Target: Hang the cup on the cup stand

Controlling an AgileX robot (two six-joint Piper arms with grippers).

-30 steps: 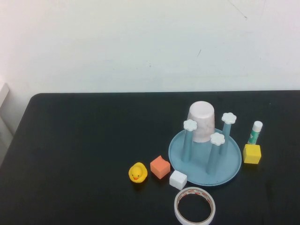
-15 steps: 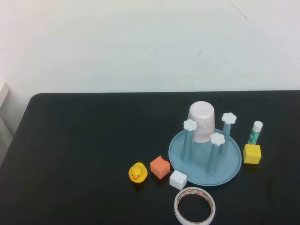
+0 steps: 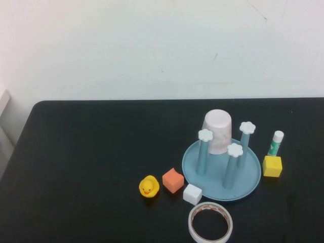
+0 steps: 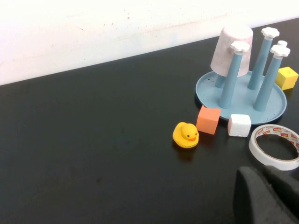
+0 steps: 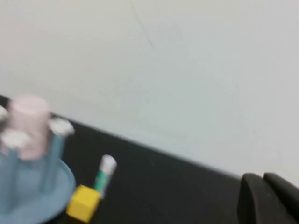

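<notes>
One cup (image 3: 217,131) capping stand (image 3: 221,188), seemingly.

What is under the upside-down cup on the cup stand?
The cup sits inverted at the back of the cup stand, above the tray. Three capped pegs show; whatever holds the cup up is covered by it. Both end effectors, shut, are away from it.
</notes>
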